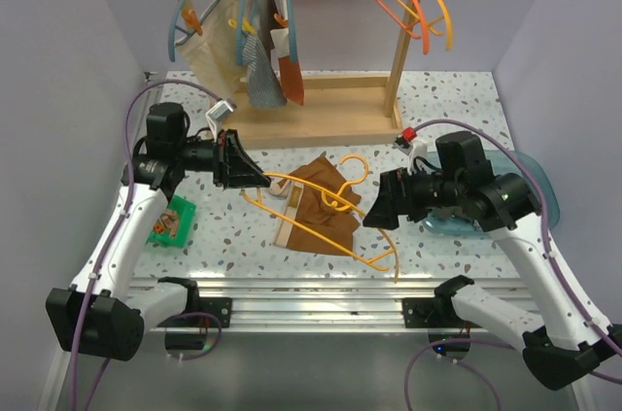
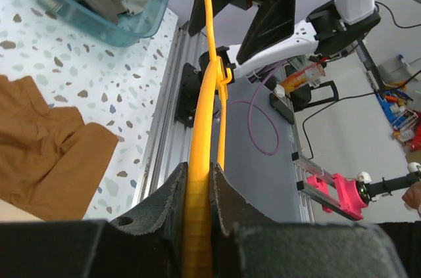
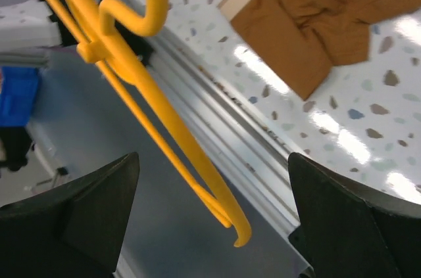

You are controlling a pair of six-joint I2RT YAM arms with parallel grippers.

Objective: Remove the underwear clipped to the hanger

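Speckled table (image 1: 457, 110) carries underwear (image 1: 311, 219), wooden rack (image 1: 321, 125), blue bin (image 1: 546, 192).

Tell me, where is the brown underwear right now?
In the top view, the underwear lies centre on the table, between the left hand and right hand, under the yellow hanger the left hand pinches.

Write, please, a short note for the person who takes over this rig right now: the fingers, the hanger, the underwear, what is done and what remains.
Left gripper: fingers shut on the yellow hanger, holding it off the table.
Right gripper: open, with the hanger in front of its fingers, not gripped.
Underwear: lies flat on the table beneath the hanger. Neither wrist view shows a clip on it.
Done: it appears to be unclipped, though this is not certain.
Left: confirm it is free, then probably move the hanger away.
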